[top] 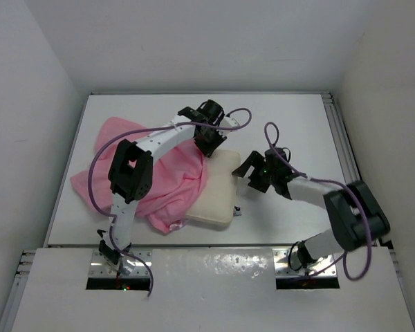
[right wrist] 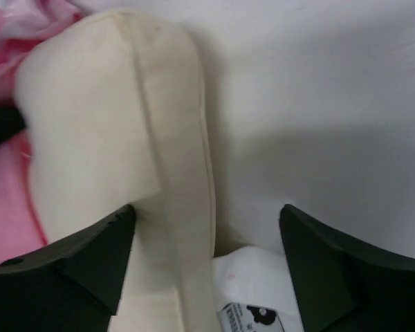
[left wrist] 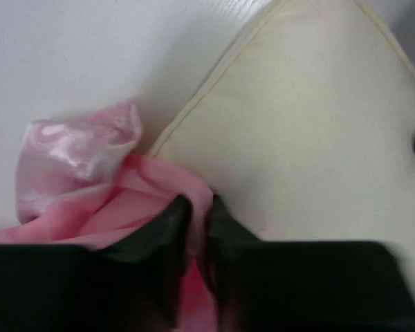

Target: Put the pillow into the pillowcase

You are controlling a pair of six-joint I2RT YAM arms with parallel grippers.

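The cream pillow (top: 218, 190) lies mid-table, its left part under the pink satin pillowcase (top: 159, 173). My left gripper (top: 209, 142) is at the pillow's far edge. In the left wrist view the gripper (left wrist: 199, 216) is shut on a fold of the pillowcase (left wrist: 76, 162), right beside the pillow (left wrist: 311, 131). My right gripper (top: 252, 173) is at the pillow's right end. It stands open (right wrist: 207, 232), its fingers (right wrist: 104, 256) straddling the pillow's stitched edge (right wrist: 159, 173), with the white care tag (right wrist: 259, 290) low between them.
White walls close in the table (top: 283, 117) on three sides. The pillowcase spreads in crumpled folds toward the table's left edge (top: 83, 180). Purple cables (top: 238, 117) loop from both arms above the table.
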